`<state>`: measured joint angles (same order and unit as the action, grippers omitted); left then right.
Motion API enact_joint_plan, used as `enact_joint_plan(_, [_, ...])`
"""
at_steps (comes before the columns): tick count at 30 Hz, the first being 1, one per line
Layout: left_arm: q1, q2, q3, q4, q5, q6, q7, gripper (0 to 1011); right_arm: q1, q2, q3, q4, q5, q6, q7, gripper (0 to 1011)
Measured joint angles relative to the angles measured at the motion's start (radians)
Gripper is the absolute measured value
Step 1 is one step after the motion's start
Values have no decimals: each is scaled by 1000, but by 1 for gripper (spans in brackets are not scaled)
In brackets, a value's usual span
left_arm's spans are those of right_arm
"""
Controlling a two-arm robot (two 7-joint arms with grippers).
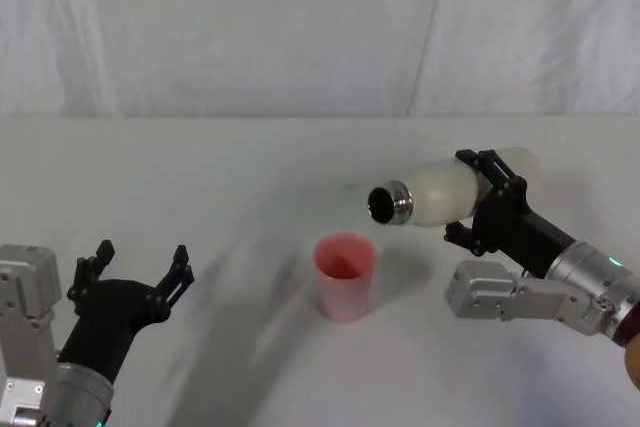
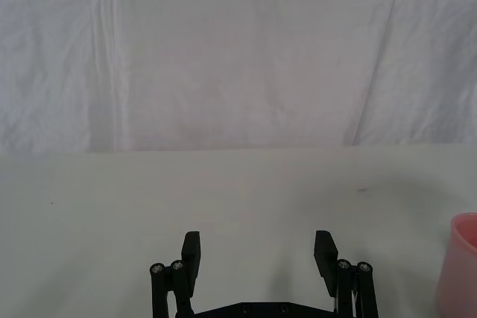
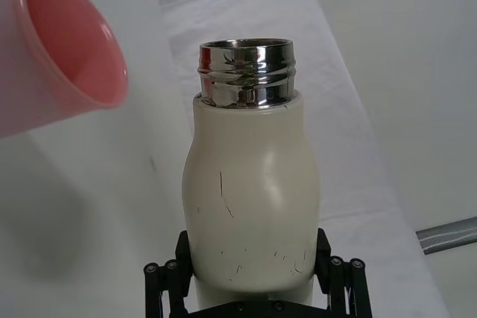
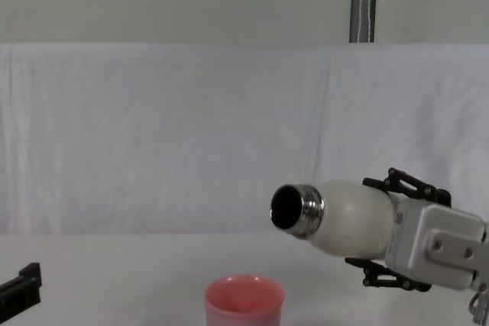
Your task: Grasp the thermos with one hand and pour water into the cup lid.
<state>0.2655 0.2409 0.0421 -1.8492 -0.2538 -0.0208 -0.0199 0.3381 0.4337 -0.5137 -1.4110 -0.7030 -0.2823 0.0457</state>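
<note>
Right gripper [image 1: 487, 205] clamps the thermos [image 1: 445, 190], tipped sideways to pour.
Its neck sits at the cup lid's [image 1: 346, 276] 1 o'clock (seemingly short of the rim); left gripper [image 1: 140, 266] idles, spread wide and empty.

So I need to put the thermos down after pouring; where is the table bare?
Bare table lies behind the cup lid, and between it and the open left gripper. It is crowded on the right, where the right gripper holds the thermos tilted.

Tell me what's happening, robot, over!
Right gripper shut on thermos, tipped sideways, mouth above and right of the cup. Left gripper open, idle near the table's left. Nothing in the way.
</note>
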Motion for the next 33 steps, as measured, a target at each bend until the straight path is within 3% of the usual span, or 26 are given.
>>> enact_joint_plan(33, [0,0,0,0,0,0,0,1001,86,-9,-82,78,-86,-19,-56,959])
